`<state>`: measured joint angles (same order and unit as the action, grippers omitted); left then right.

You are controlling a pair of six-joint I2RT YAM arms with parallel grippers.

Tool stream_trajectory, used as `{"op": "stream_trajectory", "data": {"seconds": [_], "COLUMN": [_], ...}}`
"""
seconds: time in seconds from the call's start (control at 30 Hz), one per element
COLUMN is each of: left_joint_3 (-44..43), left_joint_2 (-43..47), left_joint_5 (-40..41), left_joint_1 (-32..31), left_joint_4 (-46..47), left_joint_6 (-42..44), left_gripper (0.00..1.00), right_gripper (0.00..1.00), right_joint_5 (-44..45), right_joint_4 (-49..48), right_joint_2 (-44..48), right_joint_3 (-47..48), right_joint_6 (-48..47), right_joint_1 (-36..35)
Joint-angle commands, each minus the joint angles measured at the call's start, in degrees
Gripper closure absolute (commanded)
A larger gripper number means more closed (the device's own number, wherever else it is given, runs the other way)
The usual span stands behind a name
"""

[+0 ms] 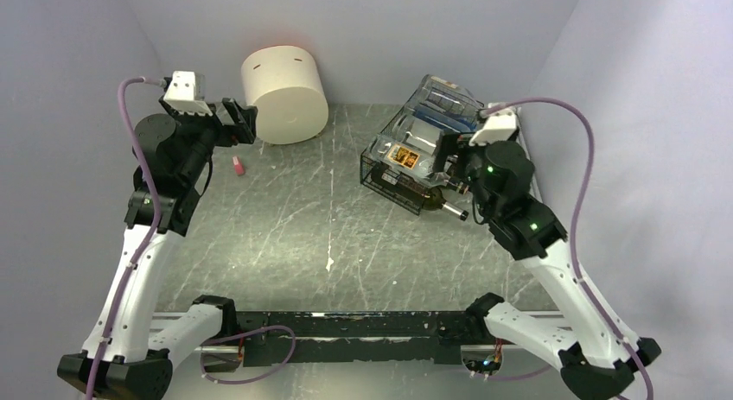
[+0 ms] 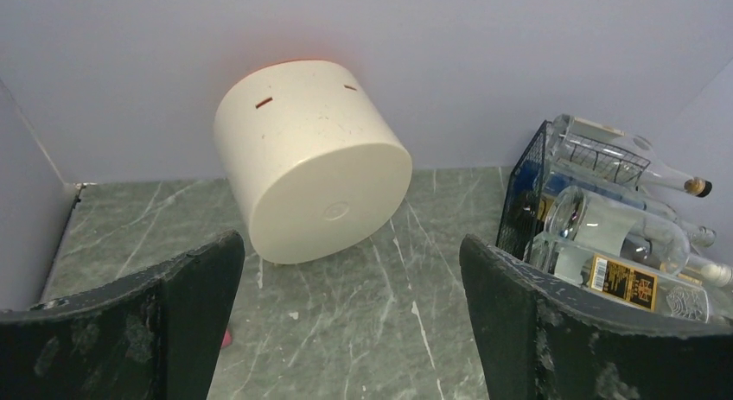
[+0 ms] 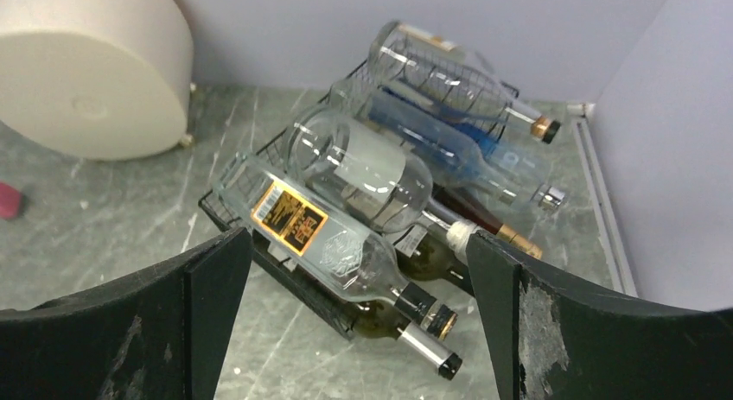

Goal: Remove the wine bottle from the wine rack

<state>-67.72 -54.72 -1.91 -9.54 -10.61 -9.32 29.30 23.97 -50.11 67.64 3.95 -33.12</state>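
The black wire-mesh wine rack (image 1: 373, 168) stands at the back right of the table and holds several bottles lying on their sides. In the right wrist view the rack (image 3: 298, 277) carries a clear bottle with an orange-black label (image 3: 333, 242) on top at the near side and a dark green wine bottle (image 3: 406, 326) with a silver cap under it. My right gripper (image 3: 359, 331) is open, above and in front of these bottle necks, touching nothing. My left gripper (image 2: 350, 322) is open and empty at the far left, facing the cream cylinder and the back wall.
A large cream cylinder (image 1: 283, 95) lies on its side at the back, also in the left wrist view (image 2: 313, 158). A small pink object (image 1: 236, 166) lies on the table near the left arm. Grey walls close in the back and both sides.
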Motion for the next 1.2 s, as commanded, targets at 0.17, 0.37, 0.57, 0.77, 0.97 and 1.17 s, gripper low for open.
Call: {"op": "stream_trajectory", "data": {"seconds": [0.17,0.37,0.57,0.77,0.97,1.17], "left_joint_3": [1.8,2.6,3.1,3.6,5.2,5.1], "left_joint_2": [-1.7,-2.9,-3.8,-4.1,-4.5,-6.1], "left_joint_5": [-7.9,-11.6,-15.1,-16.8,-17.2,-17.2], "left_joint_1": [2.5,2.9,3.0,2.8,1.1,0.0], "left_joint_4": [4.5,6.0,7.8,8.9,10.6,10.3], "left_joint_6": [-2.4,-3.7,-5.2,-5.6,-5.1,-4.7], "left_gripper": [0.01,0.01,0.01,0.01,0.01,0.01], "right_gripper": [0.00,0.04,0.05,0.11,0.10,0.15], "right_joint_5": [-10.7,-10.3,-11.9,-13.1,-17.4,-19.0], "right_joint_4": [3.4,10.8,13.5,16.8,12.3,14.1], "right_joint_2": [-9.5,-18.3,-20.3,-28.4,-32.7,-37.5], "right_joint_3": [-1.5,1.2,-0.3,7.4,9.8,14.8], "right_joint_6": [-2.0,-2.0,-4.1,-10.6,-20.8,-25.2], "right_joint_1": [1.2,1.3,1.4,1.4,1.6,1.7]}}
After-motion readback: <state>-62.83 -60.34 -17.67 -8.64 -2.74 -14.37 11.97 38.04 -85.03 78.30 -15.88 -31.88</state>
